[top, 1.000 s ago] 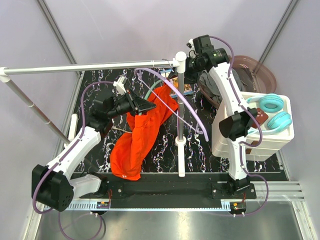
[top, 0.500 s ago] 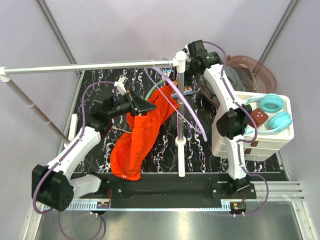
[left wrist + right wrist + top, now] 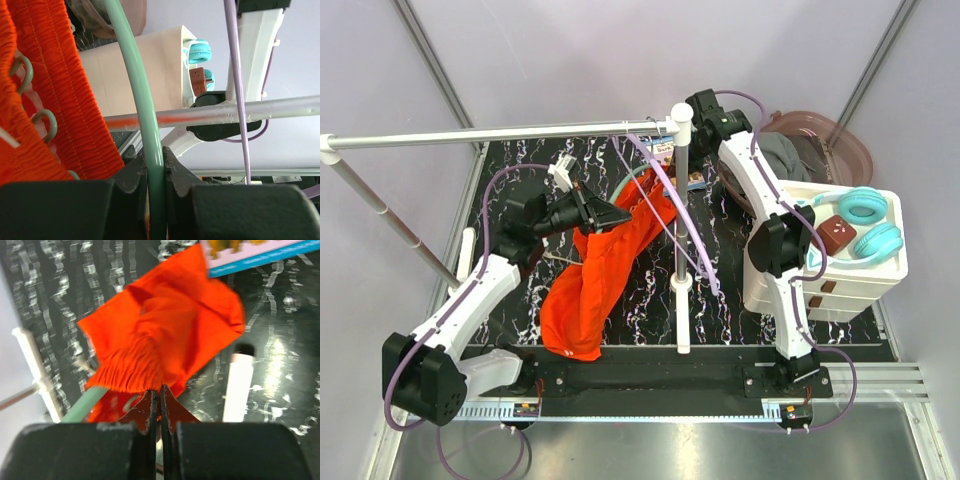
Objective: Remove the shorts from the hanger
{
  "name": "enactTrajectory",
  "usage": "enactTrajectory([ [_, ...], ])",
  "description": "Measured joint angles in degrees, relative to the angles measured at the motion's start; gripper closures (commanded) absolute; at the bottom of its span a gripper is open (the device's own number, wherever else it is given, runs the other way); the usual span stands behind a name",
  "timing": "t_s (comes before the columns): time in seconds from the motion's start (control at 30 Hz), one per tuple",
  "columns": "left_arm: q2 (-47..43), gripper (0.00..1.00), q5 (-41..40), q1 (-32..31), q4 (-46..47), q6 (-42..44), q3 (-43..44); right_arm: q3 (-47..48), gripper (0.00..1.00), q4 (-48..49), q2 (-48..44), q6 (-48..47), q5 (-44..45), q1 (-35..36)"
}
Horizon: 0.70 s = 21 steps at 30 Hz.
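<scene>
Bright orange-red shorts (image 3: 605,265) hang from a mint-green hanger (image 3: 135,90) and trail down onto the dark marbled table (image 3: 520,165). My left gripper (image 3: 155,156) is shut on the hanger's rod, just left of the shorts' upper end (image 3: 650,200). My right gripper (image 3: 160,388) is shut; its tips sit at the gathered waistband of the shorts (image 3: 165,330), and I cannot tell whether fabric is pinched. A piece of hanger (image 3: 87,402) shows below the waistband. Grey shorts (image 3: 782,152) lie in the brown basin (image 3: 835,140).
A white clothes rail (image 3: 500,133) crosses the back, with its upright post (image 3: 681,250) beside the shorts. A white drawer unit (image 3: 850,290) with teal headphones (image 3: 868,225) stands at the right. A blue-edged book (image 3: 250,252) lies near the post.
My right arm has moved down and turned slightly, and its gripper has gone from open to shut. The left arm and hanger have stayed put.
</scene>
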Motion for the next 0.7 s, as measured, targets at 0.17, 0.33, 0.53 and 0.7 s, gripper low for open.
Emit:
enactTrajectory([
  [0.17,-2.08,1.0,-0.15,0.07,-3.37,0.85,-0.11,0.0,1.0,-2.71,2.1,-0.11,2.95,-0.44],
  [0.33,-5.49,1.0,-0.13,0.28,-5.57,1.49,-2.54,0.22,1.0,-5.42,3.87,-1.2,3.39,-1.38],
  [0.53,-9.01,1.0,0.0,1.14,-7.98,3.39,-3.8,3.17,1.0,-9.16,4.17,-2.36,4.31,-1.55],
  [0.7,-11.17,1.0,-0.42,1.66,-11.98,7.37,-3.8,1.73,1.0,-9.7,3.85,-2.29,7.61,-1.57],
])
